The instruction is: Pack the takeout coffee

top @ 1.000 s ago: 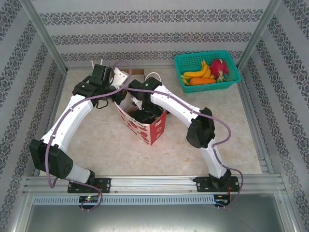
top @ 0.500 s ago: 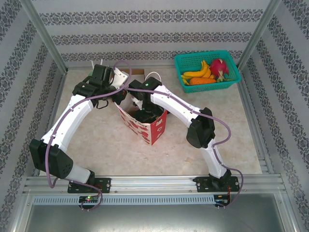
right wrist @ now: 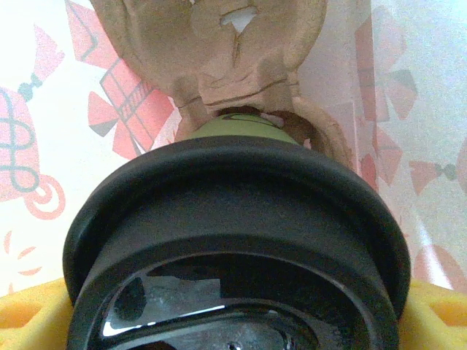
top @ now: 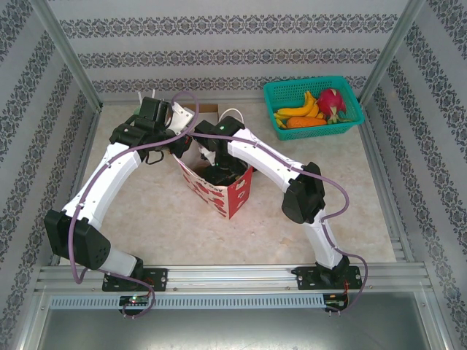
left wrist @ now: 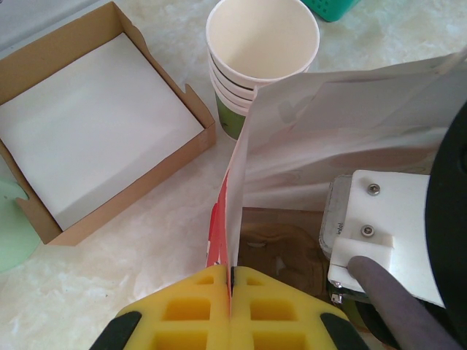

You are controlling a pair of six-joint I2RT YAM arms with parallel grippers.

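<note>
while the left gripper [left wrist: 230,292] is pinched shut on the top edge of the paper bag [left wrist: 328,138], holding its mouth open, the right gripper [right wrist: 233,324] is down inside the bag with the takeout coffee [right wrist: 233,219] between its yellow pads. those pads [right wrist: 29,313] sit against either side of the round black lid, so the jaws stand wide but look clamped on the cup rather than free of it.

the coffee is upright and well inside the bag. below the lid its green wall runs down towards a brown pulp carrier [right wrist: 219,44] lying at the bottom, and the base seems to be at or just entering one of the carrier's sockets; whether it is fully seated cannot be told, since the lid hides the contact.

in my judgement the task is most of the way through: the cup is lifted, carried and lowered into the bag. what is left is to settle it in the carrier, let go, draw the right arm out without dragging the bag wall, and release the bag edge.

on the table [top: 350,189] outside the bag, the lidless stack of cups [left wrist: 263,51] and an open cardboard box [left wrist: 95,124] stand just beside it, and a green basket of fruit [top: 314,102] is well apart at the far right.
</note>
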